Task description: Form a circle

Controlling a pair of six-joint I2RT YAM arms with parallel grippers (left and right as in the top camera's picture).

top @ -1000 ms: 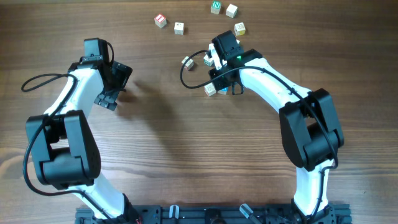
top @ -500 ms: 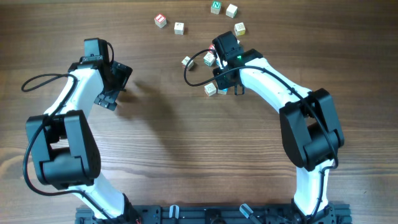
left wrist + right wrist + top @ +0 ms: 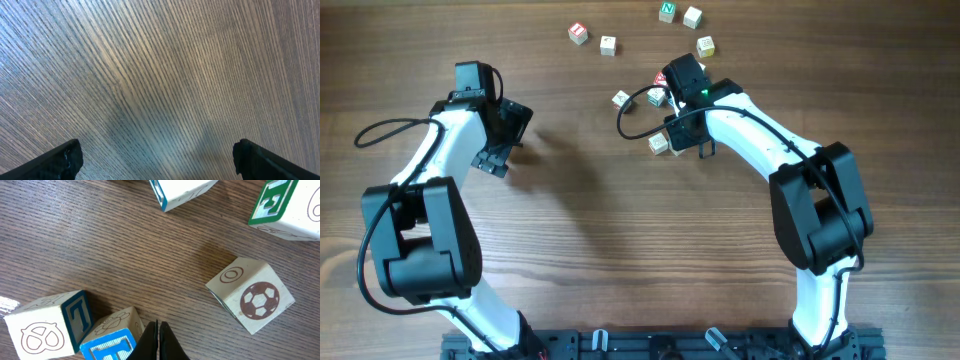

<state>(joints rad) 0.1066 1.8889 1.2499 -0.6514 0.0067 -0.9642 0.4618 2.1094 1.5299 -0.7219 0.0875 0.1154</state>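
Observation:
Several small pale wooden letter cubes lie scattered at the table's far middle. Among them are a red-faced one point(image 3: 578, 33), a green-faced one point(image 3: 667, 11) and a plain one point(image 3: 621, 99). My right gripper point(image 3: 686, 138) is down among the nearer cubes, shut with nothing between its fingers. In the right wrist view its tips point(image 3: 157, 325) touch the table right beside a blue-faced cube point(image 3: 112, 335). A T cube point(image 3: 47, 322) sits left of that, and a football cube point(image 3: 252, 295) lies apart to the right. My left gripper point(image 3: 505, 140) hangs open over bare wood point(image 3: 157, 150), far from the cubes.
More cubes lie beyond the right gripper: a green-lettered one point(image 3: 290, 202) and a blue-edged one point(image 3: 180, 190). A black cable point(image 3: 625, 125) loops beside the right wrist. Bare wood spreads across the table's middle and front point(image 3: 620, 240).
My right gripper has shifted slightly to the right among the cubes, still shut. The left arm has not moved.

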